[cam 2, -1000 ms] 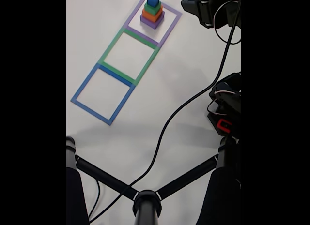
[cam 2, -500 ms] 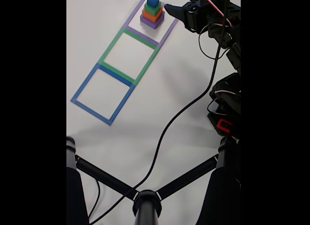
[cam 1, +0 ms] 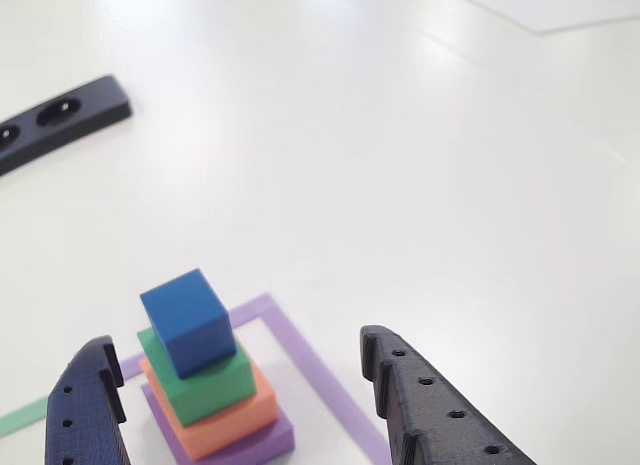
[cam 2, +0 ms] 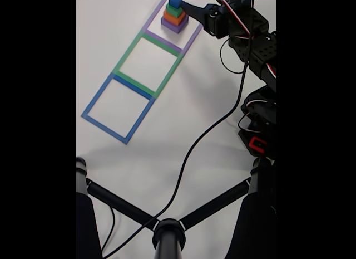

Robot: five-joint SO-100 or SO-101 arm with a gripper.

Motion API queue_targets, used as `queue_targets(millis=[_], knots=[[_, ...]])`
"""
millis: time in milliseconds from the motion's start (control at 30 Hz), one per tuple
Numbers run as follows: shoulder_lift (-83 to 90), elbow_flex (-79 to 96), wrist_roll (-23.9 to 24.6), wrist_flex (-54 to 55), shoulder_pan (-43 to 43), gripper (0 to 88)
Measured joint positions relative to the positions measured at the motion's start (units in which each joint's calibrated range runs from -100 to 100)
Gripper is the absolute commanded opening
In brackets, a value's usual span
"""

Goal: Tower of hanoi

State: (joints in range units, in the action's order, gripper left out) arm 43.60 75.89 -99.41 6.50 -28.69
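A tower of four square blocks stands inside the purple frame (cam 2: pixel 194 32): a purple slab (cam 1: pixel 250 445) at the bottom, then orange (cam 1: pixel 225 420), then green (cam 1: pixel 205 383), with a small blue cube (cam 1: pixel 188 321) on top, slightly twisted. In the fixed view the tower (cam 2: pixel 175 15) is at the top, and my gripper (cam 2: pixel 186 6) reaches it from the right. In the other view my gripper (cam 1: pixel 235 347) is open, one dark finger (cam 1: pixel 85 410) left of the tower and the other (cam 1: pixel 430 410) right of it, touching nothing.
A green frame (cam 2: pixel 129 50) and a blue frame (cam 2: pixel 97 100) adjoin the purple one in a diagonal row. A black cable (cam 2: pixel 194 142) crosses the white table. Black stand bars (cam 2: pixel 119 206) fill the bottom. A black power strip (cam 1: pixel 60 120) lies far left.
The arm swung left from the top right corner toward the tower. The gripper now sits beside the upper blocks. The blocks have not moved.
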Motion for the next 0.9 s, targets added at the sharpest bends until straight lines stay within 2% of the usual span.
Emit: queue_targets(millis=[367, 900], knots=[[-12.58, 1.22, 0.00, 16.29, 1.23, 27.6], [-22.96, -0.44, -0.59, 24.00, 3.03, 26.6]])
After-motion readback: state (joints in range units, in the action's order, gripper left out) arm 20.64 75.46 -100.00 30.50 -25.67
